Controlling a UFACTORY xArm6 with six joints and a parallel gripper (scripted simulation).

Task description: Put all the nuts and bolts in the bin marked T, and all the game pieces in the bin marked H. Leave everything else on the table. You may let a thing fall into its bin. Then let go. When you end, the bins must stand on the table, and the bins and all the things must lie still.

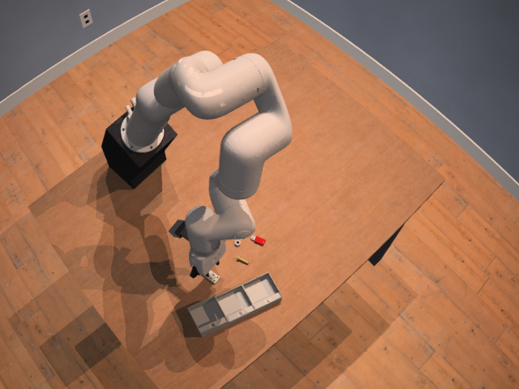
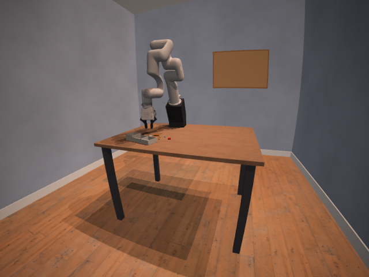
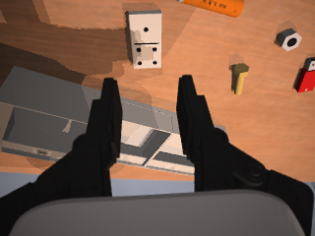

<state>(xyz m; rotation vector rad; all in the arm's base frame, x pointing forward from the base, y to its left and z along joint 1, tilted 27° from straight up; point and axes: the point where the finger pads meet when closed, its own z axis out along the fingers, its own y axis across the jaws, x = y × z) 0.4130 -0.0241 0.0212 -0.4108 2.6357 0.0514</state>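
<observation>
My gripper (image 1: 205,269) (image 2: 149,127) (image 3: 149,93) is open and empty, above the table. A white domino (image 1: 212,277) (image 3: 146,39) lies flat, just beyond the fingertips in the wrist view. A brass-coloured bolt (image 1: 242,260) (image 2: 159,138) (image 3: 239,81) lies to its right in the wrist view. A metal nut (image 1: 238,242) (image 2: 165,136) (image 3: 289,39) lies farther right there. A grey three-compartment bin unit (image 1: 247,296) (image 2: 138,140) (image 3: 44,95) stands on the table. The fingers partly cover it in the wrist view. Its letters cannot be read.
A red USB stick (image 1: 259,241) (image 2: 169,138) (image 3: 307,81) lies near the nut. An orange cylinder with dark print (image 2: 155,135) (image 3: 217,5) lies beyond the domino and bolt, hidden in the top view. The bin unit's raised walls and dividers stand near the table's edge.
</observation>
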